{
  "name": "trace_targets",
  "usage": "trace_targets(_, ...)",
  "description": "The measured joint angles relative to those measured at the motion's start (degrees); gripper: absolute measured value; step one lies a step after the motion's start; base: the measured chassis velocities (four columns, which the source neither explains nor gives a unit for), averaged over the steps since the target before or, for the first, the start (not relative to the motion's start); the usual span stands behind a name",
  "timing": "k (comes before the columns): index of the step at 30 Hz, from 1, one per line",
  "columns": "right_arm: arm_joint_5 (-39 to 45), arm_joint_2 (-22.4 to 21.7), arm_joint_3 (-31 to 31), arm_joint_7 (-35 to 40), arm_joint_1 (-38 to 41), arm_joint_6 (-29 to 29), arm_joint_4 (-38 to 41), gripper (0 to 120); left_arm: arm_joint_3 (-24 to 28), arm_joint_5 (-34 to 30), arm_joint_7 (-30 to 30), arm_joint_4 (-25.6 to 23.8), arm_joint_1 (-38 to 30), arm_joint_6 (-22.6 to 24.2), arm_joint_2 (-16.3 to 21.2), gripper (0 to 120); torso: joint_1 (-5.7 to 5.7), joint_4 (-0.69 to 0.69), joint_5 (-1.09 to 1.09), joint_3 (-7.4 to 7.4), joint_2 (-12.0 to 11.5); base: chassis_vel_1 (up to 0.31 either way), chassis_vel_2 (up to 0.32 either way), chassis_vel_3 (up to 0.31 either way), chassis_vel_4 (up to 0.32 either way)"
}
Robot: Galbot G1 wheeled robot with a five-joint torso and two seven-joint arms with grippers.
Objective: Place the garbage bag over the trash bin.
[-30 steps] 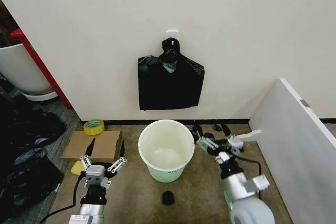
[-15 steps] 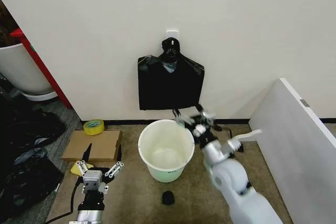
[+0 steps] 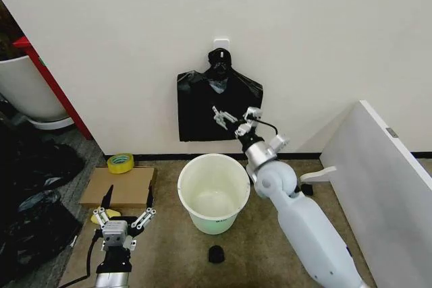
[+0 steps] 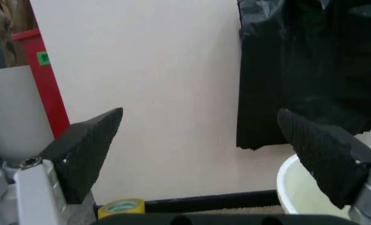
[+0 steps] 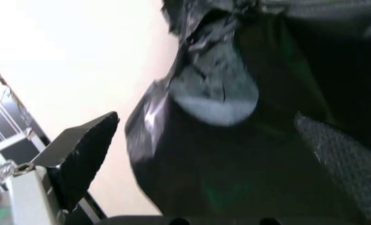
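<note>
Right gripper (image 3: 228,119) is up at the bag bundle (image 3: 219,106) hanging on the wall, jaws spread wide, nothing pinched yet. Bin (image 3: 214,192) sits on the floor right below. I'd pinch just one thin layer near the upper opening so a single bag peels off. Left gripper (image 3: 121,217) idles low, also spread.

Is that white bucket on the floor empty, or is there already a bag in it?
Empty. The trash bin stands upright, its bare cream inside showing, no liner.
</note>
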Motion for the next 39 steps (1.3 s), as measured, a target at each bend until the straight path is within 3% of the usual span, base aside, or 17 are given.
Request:
trace_targets(11, 0.2, 0.7, -0.9, -0.1, 5.2, -0.4, -5.1, 100, 0.0, -0.1, -0.4, -0.3, 0.1, 0.0, 0.0, 97, 0.0, 0.0, 0.01, 0.0, 0.0, 0.0, 0.0, 0.0, 0.0)
trace_targets(14, -0.2, 1.0, -1.3, -0.1, 6.3, -0.4, -6.0, 84, 0.0, -0.1, -0.5, -0.3, 0.1, 0.0, -0.1, 97, 0.0, 0.0, 0.01, 0.0, 0.0, 0.0, 0.0, 0.0, 0.0)
trace_targets(19, -0.7, 1.1, -1.3, -0.2, 6.5, -0.4, -6.4, 70, -0.1, -0.1, -0.6, -0.3, 0.1, 0.0, -0.2, 97, 0.0, 0.0, 0.01, 0.0, 0.0, 0.0, 0.0, 0.0, 0.0)
trace_targets(22, -0.8, 1.1, -1.2, -0.3, 6.6, -0.4, -6.7, 53, 0.0, -0.1, -0.7, -0.2, 0.0, 0.0, -0.2, 97, 0.0, -0.01, 0.01, 0.0, 0.0, 0.0, 0.0, 0.0, 0.0)
trace_targets(28, -0.9, 1.2, -1.2, -0.3, 7.2, -0.4, -7.6, 37, 0.0, -0.1, -0.8, -0.2, 0.1, 0.0, -0.2, 97, -0.01, 0.0, 0.01, 0.0, 0.0, 0.0, 0.0, 0.0, 0.0)
trace_targets(36, -0.4, 1.5, -1.3, 0.1, 8.3, 0.0, -9.3, 4, -0.1, -0.4, -0.9, -0.3, -0.1, 0.0, 0.1, 97, -0.01, 0.0, 0.01, 0.0, 0.0, 0.0, 0.0, 0.0, 0.0)
trace_targets(39, -0.3, 1.3, -1.4, 0.2, 8.3, 0.2, -9.1, 0, -0.1, -0.4, -0.9, -0.3, -0.3, 0.0, 0.1, 97, 0.0, 0.0, 0.01, 0.0, 0.0, 0.0, 0.0, 0.0, 0.0)
